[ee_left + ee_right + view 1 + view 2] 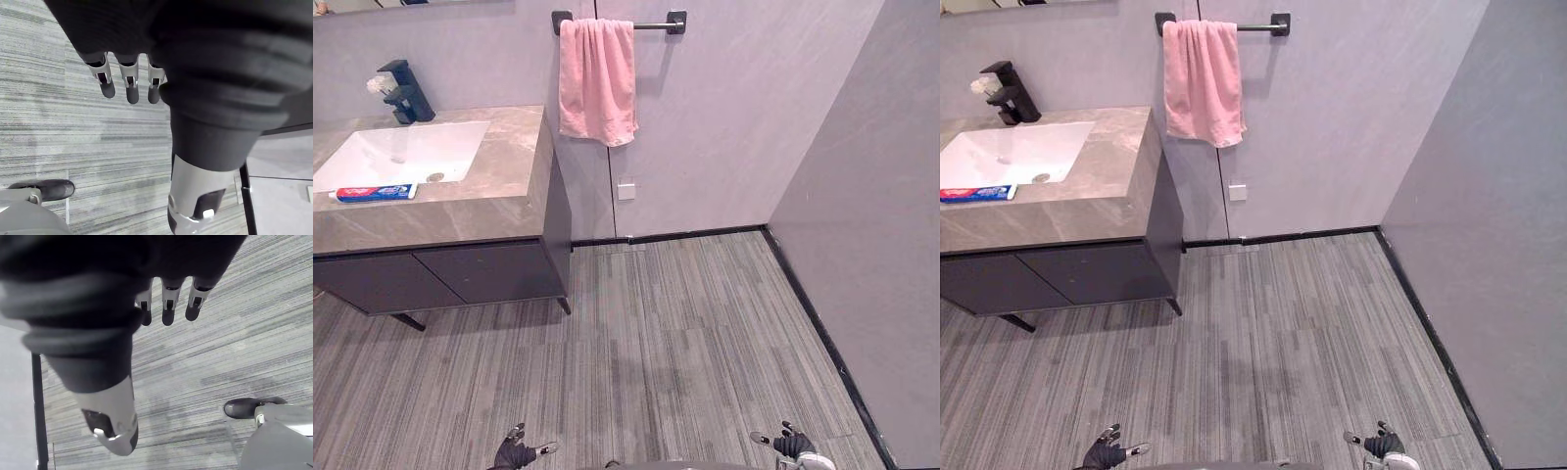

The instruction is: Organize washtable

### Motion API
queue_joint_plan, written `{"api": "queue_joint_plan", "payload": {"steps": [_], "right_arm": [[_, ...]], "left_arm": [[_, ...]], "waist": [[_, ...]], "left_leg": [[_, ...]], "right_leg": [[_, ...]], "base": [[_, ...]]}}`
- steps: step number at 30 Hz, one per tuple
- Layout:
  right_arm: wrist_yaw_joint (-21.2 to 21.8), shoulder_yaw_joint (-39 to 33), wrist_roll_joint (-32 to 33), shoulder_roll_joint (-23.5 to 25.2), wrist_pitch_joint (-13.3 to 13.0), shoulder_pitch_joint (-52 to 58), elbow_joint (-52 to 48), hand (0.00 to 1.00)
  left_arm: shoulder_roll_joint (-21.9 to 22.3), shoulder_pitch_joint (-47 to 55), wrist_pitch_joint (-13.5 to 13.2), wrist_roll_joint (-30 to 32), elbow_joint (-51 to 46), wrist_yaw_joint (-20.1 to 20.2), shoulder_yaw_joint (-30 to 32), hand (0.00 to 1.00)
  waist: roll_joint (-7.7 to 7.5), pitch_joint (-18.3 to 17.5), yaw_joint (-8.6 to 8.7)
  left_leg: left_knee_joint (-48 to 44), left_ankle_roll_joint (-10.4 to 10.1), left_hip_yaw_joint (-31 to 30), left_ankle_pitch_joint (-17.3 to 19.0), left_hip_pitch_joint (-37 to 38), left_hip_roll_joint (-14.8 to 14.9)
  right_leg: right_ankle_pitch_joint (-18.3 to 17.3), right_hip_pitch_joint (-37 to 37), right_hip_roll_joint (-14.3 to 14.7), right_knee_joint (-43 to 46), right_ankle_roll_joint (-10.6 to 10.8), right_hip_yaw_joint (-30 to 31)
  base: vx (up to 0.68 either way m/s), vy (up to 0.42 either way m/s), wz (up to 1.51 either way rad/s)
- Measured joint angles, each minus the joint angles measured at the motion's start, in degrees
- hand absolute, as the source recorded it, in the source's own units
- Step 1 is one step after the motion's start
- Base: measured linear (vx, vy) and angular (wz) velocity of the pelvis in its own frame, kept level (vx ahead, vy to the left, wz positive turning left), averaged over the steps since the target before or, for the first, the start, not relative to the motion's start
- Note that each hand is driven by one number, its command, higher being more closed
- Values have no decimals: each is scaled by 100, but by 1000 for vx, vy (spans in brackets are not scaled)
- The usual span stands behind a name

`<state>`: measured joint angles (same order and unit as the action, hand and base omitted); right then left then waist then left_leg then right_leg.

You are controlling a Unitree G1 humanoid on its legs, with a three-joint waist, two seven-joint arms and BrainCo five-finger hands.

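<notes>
two robot hands hang low at the near edge of the head views, over the striped grey floor [685,333]. the left robot hand [516,453] is at the lower left and the right robot hand [793,446] at the lower right, well apart from each other. in its own wrist view the left robot hand's fingers [107,87] reach out straight, side by side, with the thumb [195,205] set apart from them. it is open, holding nothing and touching nothing, and the floor lies past its tips. the right robot hand is likewise open: fingers [167,313] straight and loose, thumb [110,426] apart, empty.

the toothpaste tube [376,192] lies flat on the marbled surface [499,176], far from both hands, up at the left of the head views and on the left robot hand's side. it is blue, red and white, and rests along the front rim of the white sink [401,152], its white end pointing left. a black faucet [408,93] stands behind the sink, with a small white thing [380,85] just beside it that is too small to make out. dark cabinet doors [460,274] sit under the surface. to the right of the surface a pink towel [596,78] hangs over a dark towel bar [651,24] on the wall.
</notes>
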<state>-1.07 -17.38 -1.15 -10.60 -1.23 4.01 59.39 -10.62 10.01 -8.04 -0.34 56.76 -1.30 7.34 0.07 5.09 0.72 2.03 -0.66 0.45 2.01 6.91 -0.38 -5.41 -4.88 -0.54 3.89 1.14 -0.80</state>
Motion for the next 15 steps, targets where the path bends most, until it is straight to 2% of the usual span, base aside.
{"api": "queue_joint_plan", "payload": {"steps": [15], "right_arm": [[-12,-9,-2,3,0,-27,-2,0]], "left_arm": [[26,7,3,0,1,-13,-11,0]], "waist": [[13,63,9]], "left_leg": [[13,-2,70,2,-7,20]], "right_leg": [[8,17,19,-19,-1,30]], "base": [[-4,-3,-1]]}}
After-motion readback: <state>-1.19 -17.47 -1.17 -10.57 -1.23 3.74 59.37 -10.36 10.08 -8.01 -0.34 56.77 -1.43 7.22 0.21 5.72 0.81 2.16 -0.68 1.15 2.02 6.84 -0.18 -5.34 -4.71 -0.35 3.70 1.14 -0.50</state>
